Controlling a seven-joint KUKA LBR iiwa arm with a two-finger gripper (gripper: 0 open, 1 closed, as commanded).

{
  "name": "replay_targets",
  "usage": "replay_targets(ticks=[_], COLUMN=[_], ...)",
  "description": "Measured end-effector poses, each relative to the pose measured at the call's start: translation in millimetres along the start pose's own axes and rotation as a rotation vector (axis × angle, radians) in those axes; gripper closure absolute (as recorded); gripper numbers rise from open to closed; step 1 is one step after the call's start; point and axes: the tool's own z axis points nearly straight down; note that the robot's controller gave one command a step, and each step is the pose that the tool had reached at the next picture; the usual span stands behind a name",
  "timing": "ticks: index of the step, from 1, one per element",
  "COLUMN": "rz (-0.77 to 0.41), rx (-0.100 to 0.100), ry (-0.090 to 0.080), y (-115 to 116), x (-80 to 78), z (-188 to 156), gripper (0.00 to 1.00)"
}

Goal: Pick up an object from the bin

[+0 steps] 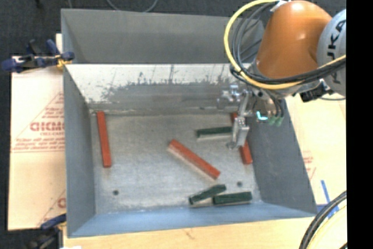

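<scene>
— Gripper (238,141): position and state?
— Low inside the bin (175,44), close to the floor. Whether it is spread or pressed together cannot be told, and nothing can be confirmed as pinched.
— List the contents, with the gripper as reference.
— Far to the left of the gripper, well apart: one long red stick (104,139). Left of the gripper and slightly toward the camera: one orange-red stick (194,158), lying on a slant. Left of the gripper and well toward the camera: a pair of dark green sticks (207,195), nearly end to end. Just left of the gripper: a lone dark green stick (213,132), its right end at the gripper; contact cannot be confirmed. Under the gripper and running out just to its right: a short red stick (246,154), partly hidden by the gripper.
— Which step is in hand?
— By judgement, the descent onto a target, before any lift. No stick is raised off the floor. The short red stick is the likeliest target, since the gripper stands over it; the lone dark green stick is the second candidate.
— What does the next move call for?
— Take one stick only, across its narrow width, then lift straight up. Likely fault: the neighbouring stick's end gets caught in the same grasp or dragged along
</scene>
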Motion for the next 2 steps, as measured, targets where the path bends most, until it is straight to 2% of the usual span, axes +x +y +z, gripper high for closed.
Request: replay_targets(ticks=[1,2], rz=[-0.027,-0.029], rx=[0.002,0.003], ry=[-0.001,-0.008], y=[-34.4,-33.9], x=[-20.8,-22.7], z=[156.0,151.3], gripper=[0.00,1.00])
